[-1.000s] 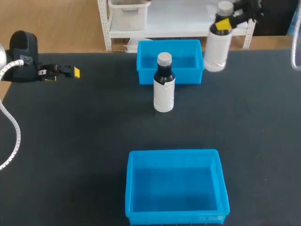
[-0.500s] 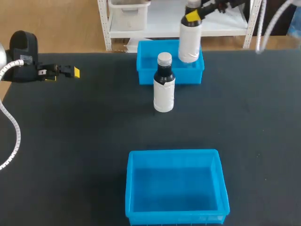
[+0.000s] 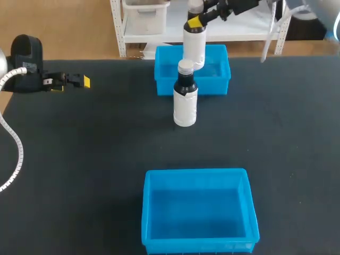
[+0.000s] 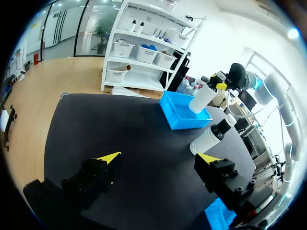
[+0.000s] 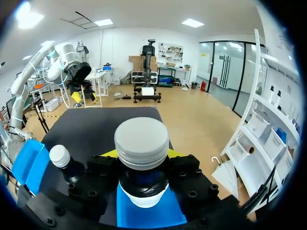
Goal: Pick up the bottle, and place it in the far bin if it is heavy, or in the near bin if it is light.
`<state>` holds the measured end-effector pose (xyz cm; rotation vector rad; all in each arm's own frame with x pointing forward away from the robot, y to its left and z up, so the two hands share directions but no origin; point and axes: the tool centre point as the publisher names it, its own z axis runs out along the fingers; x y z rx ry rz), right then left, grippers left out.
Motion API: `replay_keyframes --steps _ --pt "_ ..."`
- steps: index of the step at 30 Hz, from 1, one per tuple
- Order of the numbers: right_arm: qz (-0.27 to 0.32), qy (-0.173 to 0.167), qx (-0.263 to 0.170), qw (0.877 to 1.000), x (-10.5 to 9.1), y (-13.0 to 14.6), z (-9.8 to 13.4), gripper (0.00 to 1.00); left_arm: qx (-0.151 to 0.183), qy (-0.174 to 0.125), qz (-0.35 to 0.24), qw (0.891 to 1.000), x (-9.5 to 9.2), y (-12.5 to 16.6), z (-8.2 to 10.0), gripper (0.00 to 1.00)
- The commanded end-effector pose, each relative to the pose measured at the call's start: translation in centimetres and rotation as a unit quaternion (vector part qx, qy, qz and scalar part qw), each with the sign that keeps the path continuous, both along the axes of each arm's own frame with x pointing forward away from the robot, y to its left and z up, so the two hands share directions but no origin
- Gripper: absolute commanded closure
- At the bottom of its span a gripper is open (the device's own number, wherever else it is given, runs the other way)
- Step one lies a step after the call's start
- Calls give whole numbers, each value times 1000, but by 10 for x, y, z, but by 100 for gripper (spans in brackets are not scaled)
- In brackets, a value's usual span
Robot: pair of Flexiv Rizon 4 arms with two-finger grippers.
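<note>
**Counter** [image 3: 79,159]: black, matte, and flat, filling the head view from edge to edge.

**Far bin** [image 3: 212,87]: blue, rectangular, and open-topped. It sits at 12 o'clock on the counter, close to the far edge.

**Near bin** [image 3: 146,212]: blue, open-topped, and the same make. It sits at 6 o'clock by the near edge, well apart from the far bin, and its floor is bare.

**Standing bottle** [image 3: 185,101]: white body, dark shoulder, and grey cap. It stands upright on the counter near the centre, just beside the far bin's front wall on its 6 o'clock side and outside the bin.

**Held bottle** [image 3: 194,45]: white body, dark neck, and grey cap. It hangs upright in the far bin, at 12 o'clock from the standing bottle. Its base is down below rim level. Whether it touches the bin floor cannot be told.

**Right end effector** [image 3: 195,22]: enters from 1 o'clock. It is clamped on the held bottle's neck just under the cap, and the right wrist view shows a yellow tip on either side.

**Left end effector** [image 3: 79,81]: sits at 10 o'clock by the counter's edge, well apart from the bins and both bottles. Its fingers are spread wide with nothing between them, and they point toward 3 o'clock.

**Cable** [image 3: 16,143]: white and coiled. It loops down from the left arm at 9 o'clock.
</note>
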<state>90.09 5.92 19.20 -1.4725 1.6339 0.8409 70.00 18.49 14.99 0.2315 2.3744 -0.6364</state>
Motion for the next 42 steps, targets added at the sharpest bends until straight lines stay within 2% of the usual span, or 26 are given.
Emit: replay_keyframes --steps 1,17,42 --pt "120 68 4 990 39 12 -7 100 0 0 0 1000 0 0 0 0" --pt "152 82 13 985 54 47 -34 100 0 0 0 1000 0 0 0 0" --pt "147 123 26 981 62 49 -67 100 0 0 0 1000 0 0 0 0"
